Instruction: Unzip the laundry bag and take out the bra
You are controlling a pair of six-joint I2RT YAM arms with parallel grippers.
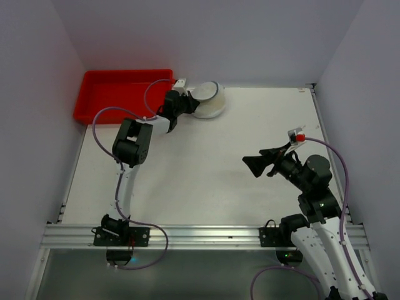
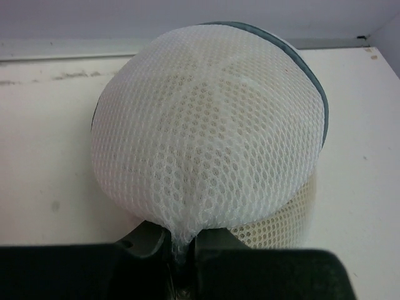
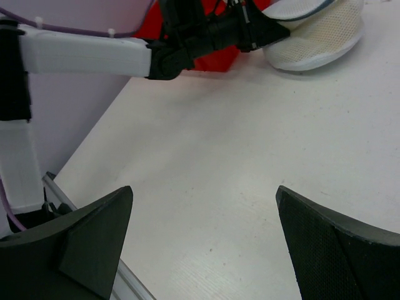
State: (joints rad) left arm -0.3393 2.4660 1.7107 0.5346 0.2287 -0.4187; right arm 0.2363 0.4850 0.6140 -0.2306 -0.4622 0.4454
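Observation:
The laundry bag [image 1: 208, 100] is a round white mesh dome with a dark zipper band [image 2: 307, 72], lying at the back of the table beside the red tray. My left gripper [image 1: 185, 107] is shut on a pinch of the bag's white mesh at its near edge [image 2: 181, 245]. The mesh top [image 2: 206, 125] is pulled up into a dome. A cream mesh layer [image 2: 284, 215] shows under it at the right; I cannot tell whether it is the bra. My right gripper [image 1: 253, 164] is open and empty [image 3: 204, 190], well away over the table's right middle. The bag also shows in the right wrist view [image 3: 319, 37].
A red plastic tray [image 1: 119, 94] stands at the back left, just left of the bag. The left arm [image 3: 87, 53] reaches across the left side of the table. The back wall is close behind the bag.

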